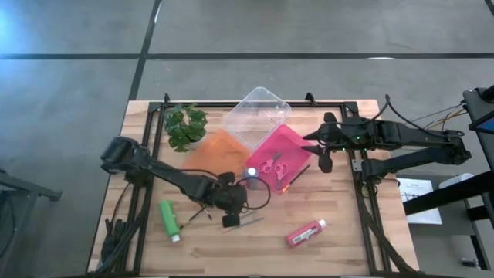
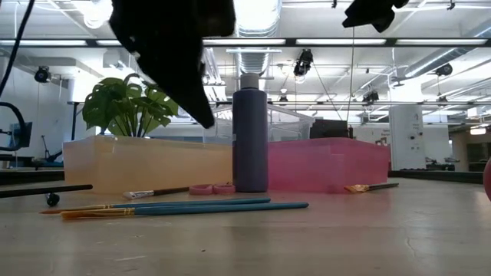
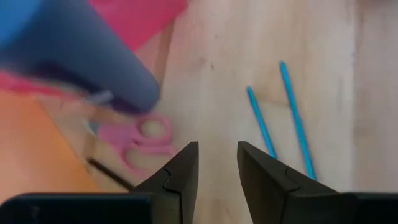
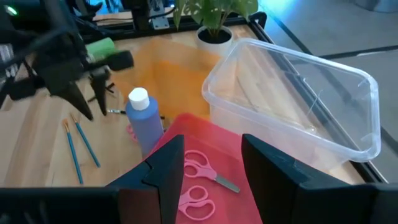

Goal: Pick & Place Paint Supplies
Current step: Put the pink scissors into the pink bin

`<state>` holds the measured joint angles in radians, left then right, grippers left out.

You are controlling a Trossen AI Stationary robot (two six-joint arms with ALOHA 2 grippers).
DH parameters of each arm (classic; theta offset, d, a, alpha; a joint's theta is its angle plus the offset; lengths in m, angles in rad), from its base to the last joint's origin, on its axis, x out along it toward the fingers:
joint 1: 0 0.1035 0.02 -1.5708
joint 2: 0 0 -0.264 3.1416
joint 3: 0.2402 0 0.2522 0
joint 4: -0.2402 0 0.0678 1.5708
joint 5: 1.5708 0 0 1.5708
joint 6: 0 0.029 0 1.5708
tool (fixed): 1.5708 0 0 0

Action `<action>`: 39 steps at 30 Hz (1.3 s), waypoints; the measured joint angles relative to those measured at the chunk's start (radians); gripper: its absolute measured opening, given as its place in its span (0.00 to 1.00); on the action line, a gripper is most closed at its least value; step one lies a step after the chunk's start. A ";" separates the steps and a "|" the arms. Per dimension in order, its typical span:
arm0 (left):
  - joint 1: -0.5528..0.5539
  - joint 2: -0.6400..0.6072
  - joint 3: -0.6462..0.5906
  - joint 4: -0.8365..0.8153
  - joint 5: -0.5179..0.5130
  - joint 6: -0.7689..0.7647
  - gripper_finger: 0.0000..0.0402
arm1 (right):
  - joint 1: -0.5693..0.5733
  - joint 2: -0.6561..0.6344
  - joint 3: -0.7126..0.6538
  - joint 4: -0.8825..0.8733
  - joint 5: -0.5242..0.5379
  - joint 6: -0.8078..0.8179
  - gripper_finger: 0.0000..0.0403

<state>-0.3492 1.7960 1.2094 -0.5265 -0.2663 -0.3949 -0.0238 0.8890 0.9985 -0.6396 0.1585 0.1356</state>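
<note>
Pink plastic tray (image 1: 287, 147) holds pink-handled scissors (image 1: 275, 167); clear plastic tub (image 4: 298, 93) beside it. Blue-purple white-capped paint bottle (image 4: 143, 118) stands upright between the trays. Left gripper (image 3: 217, 163), right gripper (image 4: 211, 158): jaws narrowly parted, holding nothing.

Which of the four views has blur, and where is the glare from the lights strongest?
Left wrist view: the blue-purple bottle is close and blurred, while the blue brushes stay sharp. Low view: ceiling lights glare brightly, and the left end effector is a dark silhouette. Right wrist view: the clear tray shows soft reflections.
</note>
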 joint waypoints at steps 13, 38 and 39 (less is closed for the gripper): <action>0.037 0.022 -0.126 0.095 0.058 0.090 0.29 | 0.000 -0.005 0.000 0.003 0.002 0.000 0.39; 0.103 0.034 -0.200 0.221 0.130 0.272 0.29 | 0.000 -0.004 0.000 0.009 0.007 0.000 0.39; 0.104 0.034 -0.200 0.221 0.134 0.275 0.29 | 0.000 -0.004 0.000 0.009 0.010 -0.001 0.39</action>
<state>-0.2450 1.8301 1.0092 -0.3051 -0.1318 -0.1200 -0.0242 0.8852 0.9983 -0.6304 0.1684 0.1350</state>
